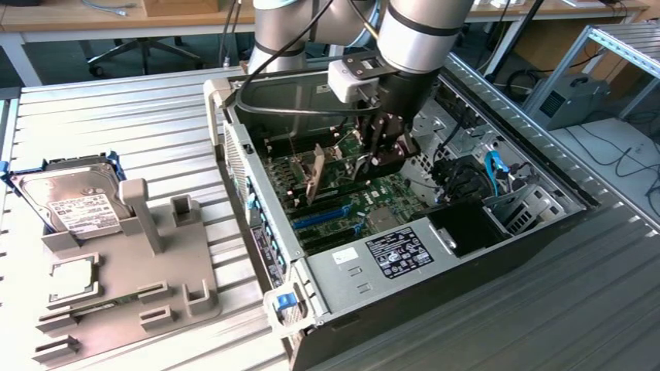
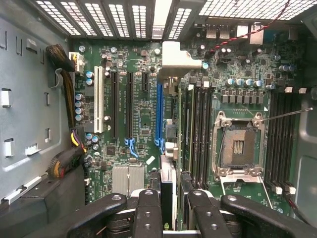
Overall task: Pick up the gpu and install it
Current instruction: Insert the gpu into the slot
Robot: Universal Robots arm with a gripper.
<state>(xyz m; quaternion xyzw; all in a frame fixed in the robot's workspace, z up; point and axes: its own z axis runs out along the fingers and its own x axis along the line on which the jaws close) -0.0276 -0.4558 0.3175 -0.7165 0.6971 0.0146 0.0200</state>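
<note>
Lying nearest in the exterior view, a grey fixture tray [image 1: 124,301] sits on the slatted metal table [image 1: 103,131], with a silver hard drive [image 1: 70,201] bearing a white label propped at its far end. Just beside it, toward the exterior view's right, the open computer case [image 1: 413,232] lies on its side, its power supply [image 1: 397,259] at the near end and the green motherboard [image 1: 341,193] exposed beyond. The arm [image 1: 418,35] comes down from above almost vertically into the case, wrist camera block facing the exterior view's left, and the gripper [image 1: 384,158] hangs low over the board. Its fingers [image 2: 147,213] stand on either side of the upper edge of the gpu [image 2: 167,186], a thin dark card held on edge between them, so the jaws are closed on the card. In the wrist view the card's silvery bracket [image 2: 176,57] reaches the rear slot grille [image 2: 119,17], and the card runs just beside the long blue slot [image 2: 159,111]; whether it is seated cannot be told. Beyond lie the memory slots [image 2: 198,129] and the bare CPU socket [image 2: 237,144]
</note>
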